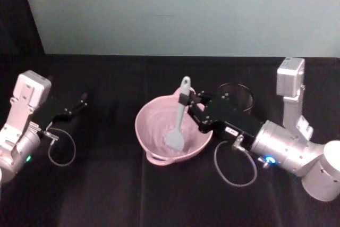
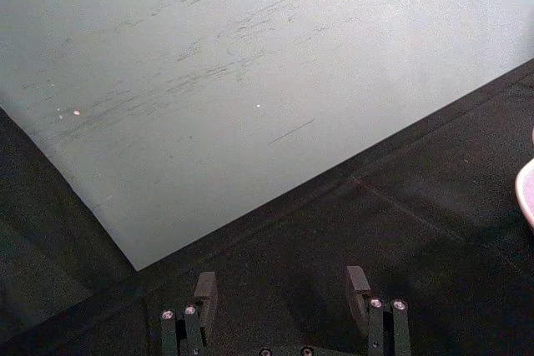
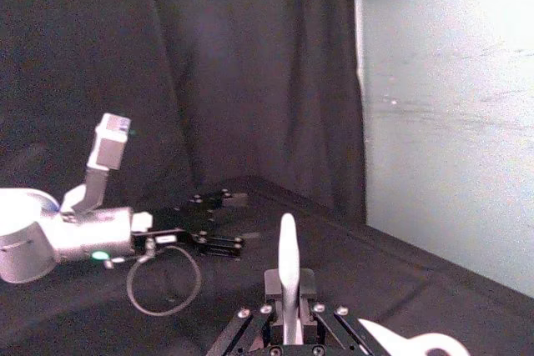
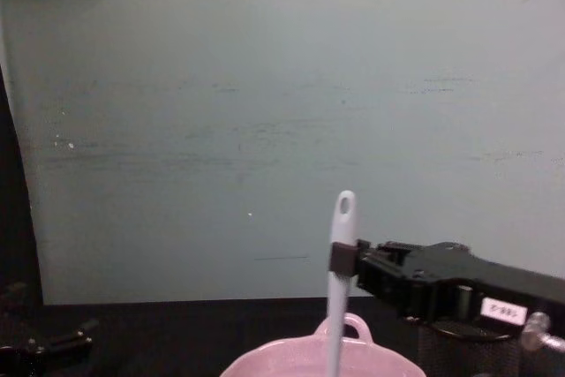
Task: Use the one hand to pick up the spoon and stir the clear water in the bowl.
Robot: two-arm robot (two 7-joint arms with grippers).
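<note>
One hand, the right gripper (image 1: pixel 187 99), is squeezing the spoon (image 1: pixel 177 123) by its handle, with the flat end dipping inside the pink bowl (image 1: pixel 142 131). I think it is stirring now, and the next move calls for gentle circles. The left gripper (image 1: pixel 81 100) is resting well apart, fingers spread.

Light was dim, perhaps from overhead; the pale wall (image 1: pixel 186 9) beyond the right gripper (image 1: pixel 187 101) was brightest; black cloth (image 1: pixel 133 195) beneath it swallowed shadows.
</note>
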